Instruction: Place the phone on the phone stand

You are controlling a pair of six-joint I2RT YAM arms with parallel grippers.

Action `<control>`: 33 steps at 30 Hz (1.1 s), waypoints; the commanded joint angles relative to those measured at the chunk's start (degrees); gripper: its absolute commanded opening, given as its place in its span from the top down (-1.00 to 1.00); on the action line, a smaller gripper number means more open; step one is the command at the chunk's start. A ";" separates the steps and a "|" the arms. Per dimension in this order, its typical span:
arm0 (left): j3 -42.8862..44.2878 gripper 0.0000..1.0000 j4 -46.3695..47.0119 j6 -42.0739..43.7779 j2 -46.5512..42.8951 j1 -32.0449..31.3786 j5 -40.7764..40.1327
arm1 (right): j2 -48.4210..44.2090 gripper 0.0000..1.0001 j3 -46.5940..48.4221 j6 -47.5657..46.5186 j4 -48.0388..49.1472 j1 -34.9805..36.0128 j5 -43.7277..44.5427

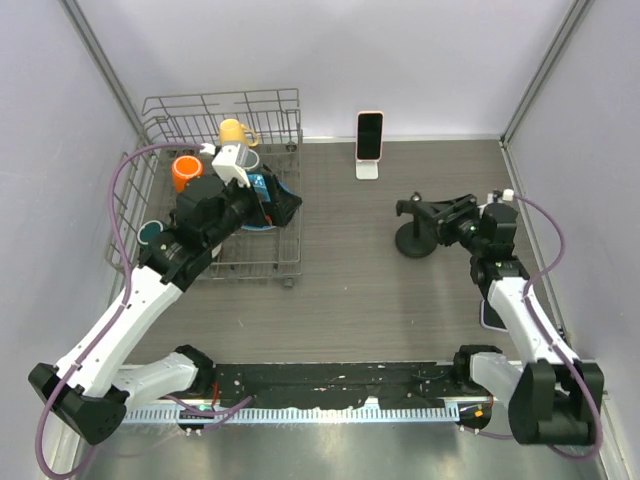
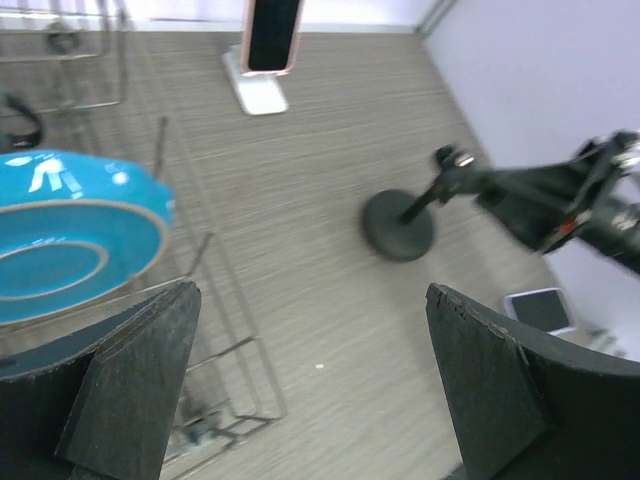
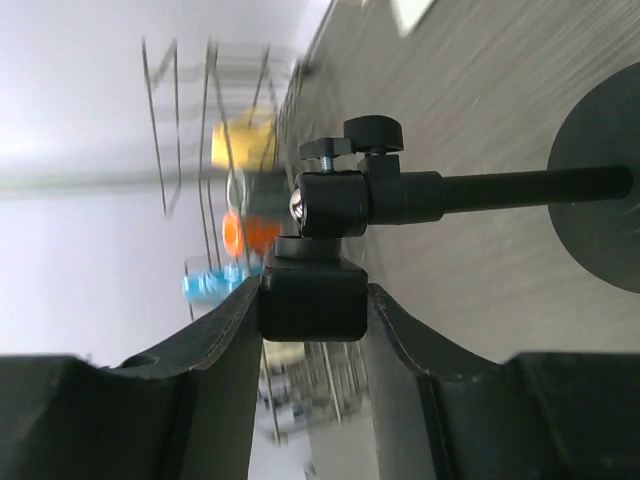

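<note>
A pink-edged phone (image 1: 369,134) leans upright on a small white stand (image 1: 367,169) at the back middle; both show in the left wrist view, the phone (image 2: 272,30) and the stand (image 2: 258,92). A black stand with a round base (image 1: 413,243) and a clamp head stands at the right. My right gripper (image 1: 447,222) is shut on that clamp head (image 3: 312,300). A second phone (image 1: 491,316) lies flat by the right wall, partly under the right arm; it also shows in the left wrist view (image 2: 540,308). My left gripper (image 2: 315,340) is open and empty above the dish rack's right edge.
A wire dish rack (image 1: 292,262) at the left holds a blue dish (image 2: 70,235), an orange cup (image 1: 185,172) and a yellow mug (image 1: 233,131). Grey walls close in the left, back and right sides.
</note>
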 commanded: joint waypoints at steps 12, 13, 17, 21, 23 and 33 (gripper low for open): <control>6.31 -0.96 6.03 -6.29 7.51 0.22 19.81 | -2.15 0.99 -0.94 -15.18 -1.36 17.21 -21.64; 5.70 -0.97 6.91 -6.11 7.60 0.22 20.26 | -1.80 0.99 -1.03 -15.53 -1.79 17.21 -21.81; 2.97 -0.97 6.92 -4.35 7.86 0.22 21.67 | -0.75 0.59 -0.42 -19.75 -6.44 17.21 -20.50; 1.48 -0.97 6.74 -3.73 6.20 0.22 21.94 | -0.57 -0.34 1.86 -25.54 -15.57 17.21 -14.27; 0.95 -0.98 6.83 -3.38 5.58 0.13 21.41 | -0.92 -0.53 4.23 -28.98 -21.56 17.21 -8.38; 0.25 -0.98 6.83 -3.29 3.91 -0.14 21.06 | -5.57 -0.63 15.66 -35.75 -38.94 17.21 9.72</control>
